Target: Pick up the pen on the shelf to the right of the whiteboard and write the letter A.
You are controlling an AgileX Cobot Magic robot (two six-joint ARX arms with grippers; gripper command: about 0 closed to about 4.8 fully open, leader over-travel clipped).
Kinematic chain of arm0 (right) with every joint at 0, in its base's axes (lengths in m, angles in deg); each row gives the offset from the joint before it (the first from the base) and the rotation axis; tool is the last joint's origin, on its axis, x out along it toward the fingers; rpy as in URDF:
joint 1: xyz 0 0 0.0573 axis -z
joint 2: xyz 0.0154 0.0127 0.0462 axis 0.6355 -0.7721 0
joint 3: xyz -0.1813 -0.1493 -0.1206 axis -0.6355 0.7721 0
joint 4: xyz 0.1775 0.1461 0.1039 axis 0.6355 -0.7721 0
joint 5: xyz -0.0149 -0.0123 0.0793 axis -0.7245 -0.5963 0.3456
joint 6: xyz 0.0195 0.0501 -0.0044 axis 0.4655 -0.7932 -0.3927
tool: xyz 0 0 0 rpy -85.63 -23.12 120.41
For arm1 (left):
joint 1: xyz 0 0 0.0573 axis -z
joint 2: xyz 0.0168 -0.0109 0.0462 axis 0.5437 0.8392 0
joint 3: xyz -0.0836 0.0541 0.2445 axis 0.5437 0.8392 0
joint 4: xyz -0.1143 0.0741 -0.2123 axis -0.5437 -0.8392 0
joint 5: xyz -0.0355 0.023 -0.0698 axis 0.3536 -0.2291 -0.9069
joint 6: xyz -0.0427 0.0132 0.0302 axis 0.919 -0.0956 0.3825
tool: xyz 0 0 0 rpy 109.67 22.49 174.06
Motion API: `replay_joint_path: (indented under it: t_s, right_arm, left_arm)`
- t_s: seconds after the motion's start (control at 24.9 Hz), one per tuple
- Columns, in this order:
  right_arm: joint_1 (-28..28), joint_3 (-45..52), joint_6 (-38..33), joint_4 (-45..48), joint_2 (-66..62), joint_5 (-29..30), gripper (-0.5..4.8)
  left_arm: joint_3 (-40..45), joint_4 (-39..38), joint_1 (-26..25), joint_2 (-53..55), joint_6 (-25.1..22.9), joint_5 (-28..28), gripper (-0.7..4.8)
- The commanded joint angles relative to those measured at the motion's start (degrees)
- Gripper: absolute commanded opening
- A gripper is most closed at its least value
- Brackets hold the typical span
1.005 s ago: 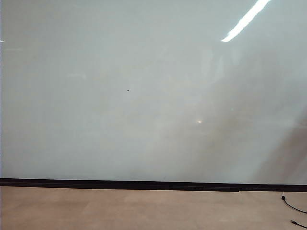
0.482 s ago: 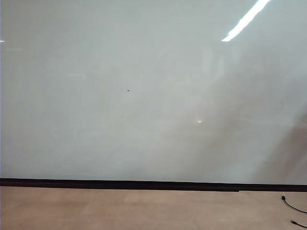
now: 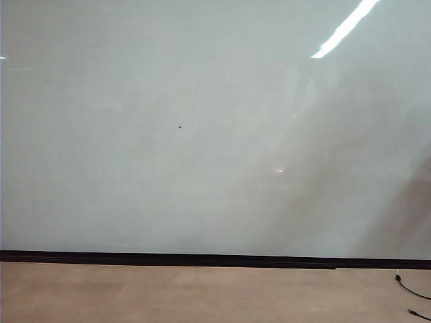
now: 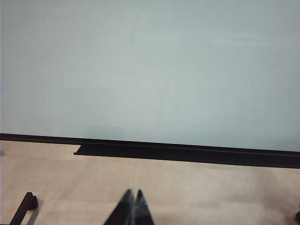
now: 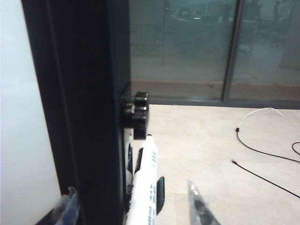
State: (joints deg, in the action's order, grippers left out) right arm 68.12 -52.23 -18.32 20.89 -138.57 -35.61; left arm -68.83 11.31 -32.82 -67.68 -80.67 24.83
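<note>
Early stage, nothing written: whiteboard (image 3: 202, 134) blank in exterior view apart from a tiny speck (image 3: 180, 126), no letter A. Pen (image 5: 143, 187) standing in its holder beside the board's black frame (image 5: 84, 117), not yet grasped. Right gripper (image 5: 131, 206) fingers open, straddling the pen, not touching. Left gripper (image 4: 132, 206) fingers closed, empty, low before the board. Left: grasp, lift, write.
</note>
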Motion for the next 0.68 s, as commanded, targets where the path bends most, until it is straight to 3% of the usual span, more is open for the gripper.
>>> replay_joint_path:
  t_s: [0.04, 0.68]
  right_arm:
    - [0.0, -0.1, -0.2, 0.9, 0.0, 0.5, 3.0]
    - [0.2, -0.1, -0.2, 0.9, -0.8, 1.4, 2.32]
  left_arm:
    - [-0.2, 0.5, 0.0, 0.0, -0.2, -0.2, -0.04]
    - [-0.2, 0.5, 0.0, 0.0, -0.2, -0.2, -0.04]
